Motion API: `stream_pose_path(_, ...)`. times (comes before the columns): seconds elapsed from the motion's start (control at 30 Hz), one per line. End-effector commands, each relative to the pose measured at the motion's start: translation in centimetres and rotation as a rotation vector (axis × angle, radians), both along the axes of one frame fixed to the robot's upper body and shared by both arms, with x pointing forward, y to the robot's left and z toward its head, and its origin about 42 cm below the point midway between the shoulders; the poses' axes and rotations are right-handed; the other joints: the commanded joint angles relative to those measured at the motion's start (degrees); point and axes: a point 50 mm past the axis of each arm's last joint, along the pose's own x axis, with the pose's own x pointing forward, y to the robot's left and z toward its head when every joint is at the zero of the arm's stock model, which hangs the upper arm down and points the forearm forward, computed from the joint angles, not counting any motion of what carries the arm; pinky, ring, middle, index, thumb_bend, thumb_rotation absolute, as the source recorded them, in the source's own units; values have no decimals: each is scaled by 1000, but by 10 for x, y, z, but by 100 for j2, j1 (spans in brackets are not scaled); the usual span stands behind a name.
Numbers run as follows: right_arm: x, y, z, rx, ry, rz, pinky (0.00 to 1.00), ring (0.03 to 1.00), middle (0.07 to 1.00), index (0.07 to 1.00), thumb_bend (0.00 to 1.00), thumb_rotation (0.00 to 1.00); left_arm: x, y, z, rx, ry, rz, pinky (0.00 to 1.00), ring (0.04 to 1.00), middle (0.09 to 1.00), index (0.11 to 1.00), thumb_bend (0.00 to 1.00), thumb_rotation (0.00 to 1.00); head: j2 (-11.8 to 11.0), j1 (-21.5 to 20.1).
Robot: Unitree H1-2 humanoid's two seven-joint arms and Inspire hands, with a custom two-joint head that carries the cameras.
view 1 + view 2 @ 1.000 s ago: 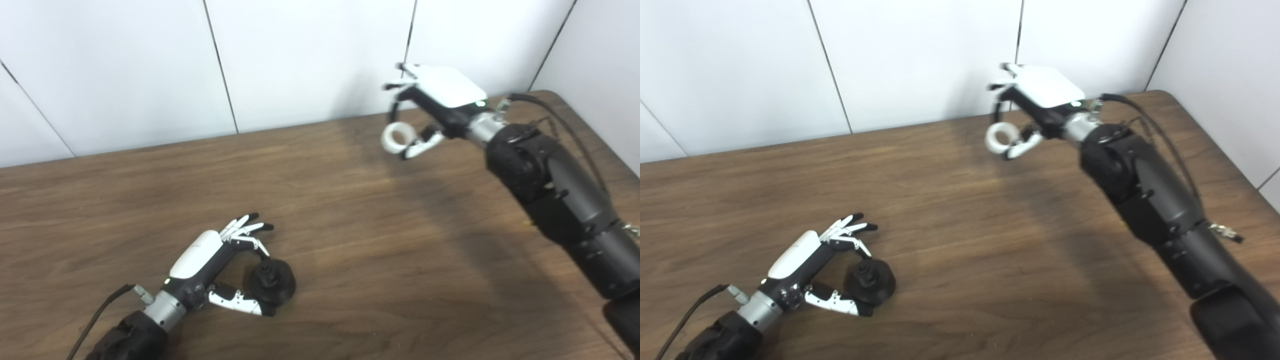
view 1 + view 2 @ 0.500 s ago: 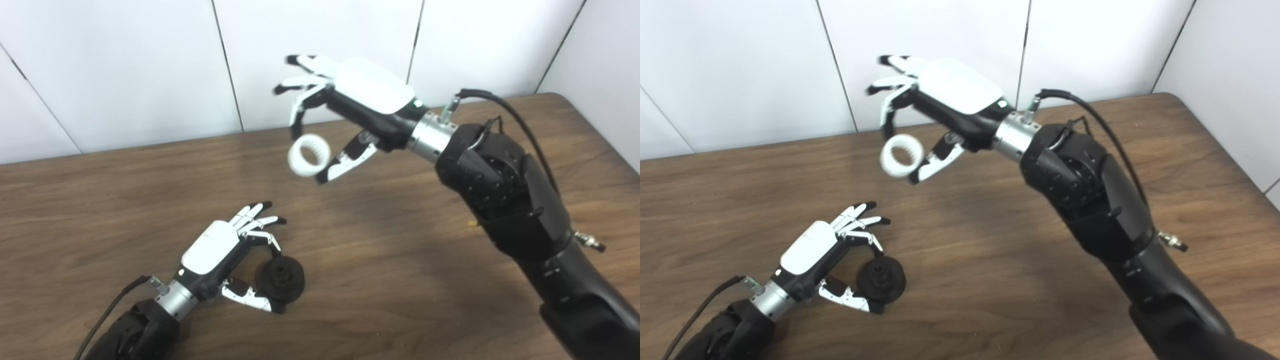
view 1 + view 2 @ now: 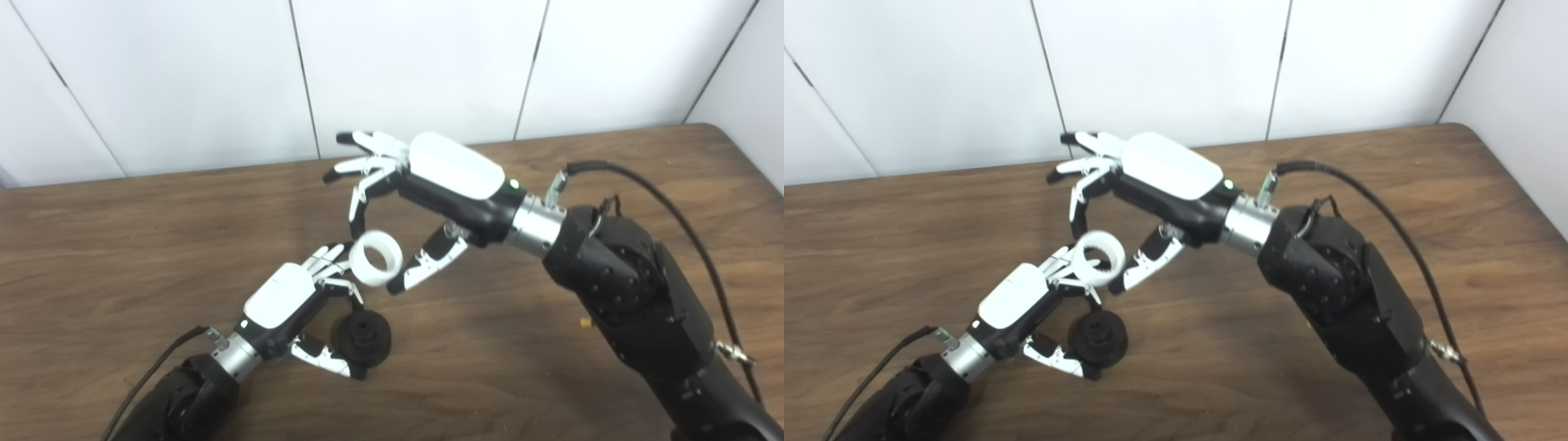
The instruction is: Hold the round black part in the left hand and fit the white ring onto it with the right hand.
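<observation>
Right hand (image 3: pixel 401 236) has the white ring (image 3: pixel 378 259) pinched between a curled finger on top and the thumb below, its other fingers fanned out clear of it. The ring is in the air, bore facing roughly toward the camera and a bit tilted, above and slightly behind the round black part (image 3: pixel 362 337). Left hand (image 3: pixel 288 306) has that part clamped between thumb underneath and fingertips on top, low over the wooden table (image 3: pixel 122 245); can't tell if the part is touching the wood or just off it. The raised hub points up and toward the camera. The ring overlaps the left hand's fingers (image 3: pixel 1062 266) in both views, so clearance there looks tight, though depth is hard to read. Risks as I see them: 1) ring descends onto the left fingertips instead of the hub, because those fingers sit right over the top edge of the part; 2) ring axis and hub axis aren't lined up, so it may cock and jam on the hub; 3) the pinch is only a 2-point hold on a smooth ring, so a side load at contact could spin it or pop it out; 4) pushing down could rotate the part in the left grip.
</observation>
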Motion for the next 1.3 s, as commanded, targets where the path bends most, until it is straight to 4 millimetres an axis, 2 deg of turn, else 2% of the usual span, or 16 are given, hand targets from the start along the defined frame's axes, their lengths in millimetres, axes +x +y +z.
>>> stream_pose_path(0.0, -6, 2, 12, 32, -62, 35, 1000, 1000, 864, 484, 523, 134, 1, -5, -4, 44, 23, 1, 1000, 1000, 891, 484, 525, 58, -42, 24)
stream_pose_path(0.3, -9, -6, -16, 64, -1, 30, 1000, 1000, 862, 484, 523, 133, -2, -14, -5, 29, 95, 22, 1000, 1000, 896, 484, 525, 58, -103, 119)
stream_pose_path(0.57, -8, -10, -28, 49, 23, 15, 1000, 1000, 859, 484, 523, 133, -2, -18, -3, 5, 164, 32, 1000, 1000, 905, 484, 525, 58, -86, 103)
stream_pose_path(1.27, 5, -11, -57, -38, 74, -18, 1000, 1000, 858, 485, 523, 133, -9, -29, 1, -20, 173, 25, 1000, 1000, 903, 484, 525, 57, 18, 164)
